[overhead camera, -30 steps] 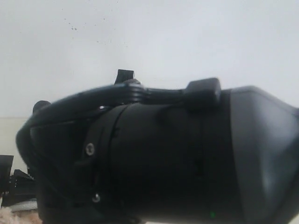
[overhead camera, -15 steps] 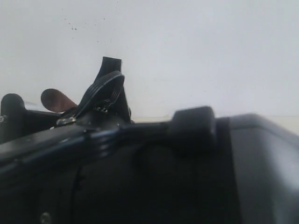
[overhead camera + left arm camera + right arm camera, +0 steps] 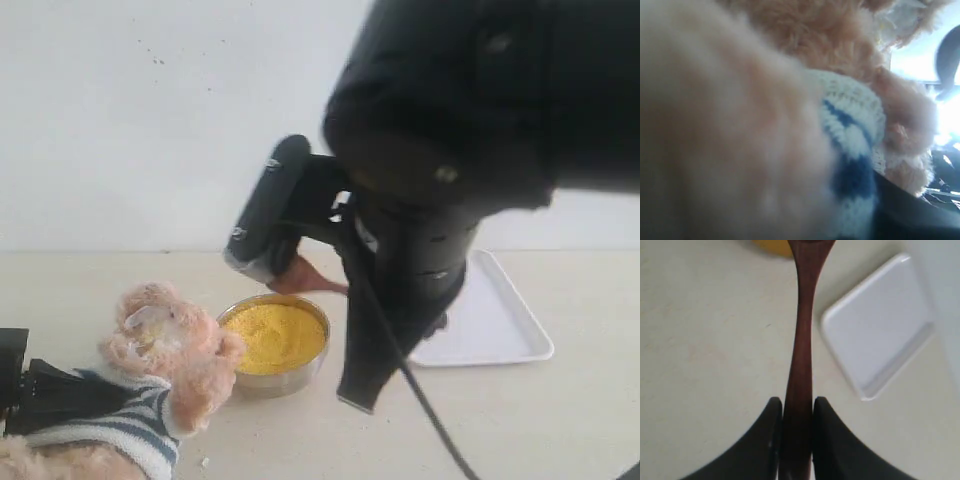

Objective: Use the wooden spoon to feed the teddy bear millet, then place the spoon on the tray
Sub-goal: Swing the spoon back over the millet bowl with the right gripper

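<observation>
The teddy bear (image 3: 165, 365) in its striped shirt leans at the table's front left, and its fur (image 3: 790, 75) fills the left wrist view. My left gripper (image 3: 45, 392) lies against its body and seems shut on it; the jaws are hidden by fur. The millet (image 3: 273, 335) heaps in a round metal bowl (image 3: 290, 380) beside the bear. My right gripper (image 3: 797, 407) is shut on the handle of the wooden spoon (image 3: 802, 315), whose bowl end (image 3: 308, 277) is in the air near the metal bowl. The white tray (image 3: 495, 320) lies to the right, also seen as the tray (image 3: 880, 335).
My right arm (image 3: 450, 150) looms large and black across the upper right of the exterior view, with a cable (image 3: 420, 400) trailing down over the table. A white wall (image 3: 150, 120) stands behind the beige table (image 3: 560, 420).
The right arm, which nearly blocked the exterior view before, has swung to the right, so the bear, bowl and tray show. The spoon has moved toward the bowl.
</observation>
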You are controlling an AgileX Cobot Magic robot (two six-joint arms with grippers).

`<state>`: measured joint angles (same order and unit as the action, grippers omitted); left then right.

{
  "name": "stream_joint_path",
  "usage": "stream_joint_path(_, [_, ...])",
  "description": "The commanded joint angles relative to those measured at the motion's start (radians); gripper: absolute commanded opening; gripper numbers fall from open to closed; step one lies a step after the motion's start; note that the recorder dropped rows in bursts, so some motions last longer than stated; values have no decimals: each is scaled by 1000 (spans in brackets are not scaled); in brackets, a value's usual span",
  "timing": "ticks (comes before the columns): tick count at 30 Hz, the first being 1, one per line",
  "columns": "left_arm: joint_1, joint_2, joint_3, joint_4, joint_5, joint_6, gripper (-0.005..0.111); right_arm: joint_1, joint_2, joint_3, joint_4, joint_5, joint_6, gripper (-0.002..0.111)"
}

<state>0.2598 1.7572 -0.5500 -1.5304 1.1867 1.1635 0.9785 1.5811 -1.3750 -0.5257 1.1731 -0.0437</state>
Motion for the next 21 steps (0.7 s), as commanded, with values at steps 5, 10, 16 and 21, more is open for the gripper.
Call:
stream_joint_path(5, [-1,-4,4,-169,34,48,4,-150,-7,-2,122,3,-164,0])
stream_joint_path(10, [-1,-4,-4,-214,34,39,4,-150,36,-16,58,-84,-155,0])
stream_joint_path(16, [-1,-4,-65,-214,16,1,4,-150,235,-210,-45,-34,-135,0])
stream_joint_path(21, [-1,-4,-97,-214,18,1,4,-142,420,-387,-47,39,-198,0])
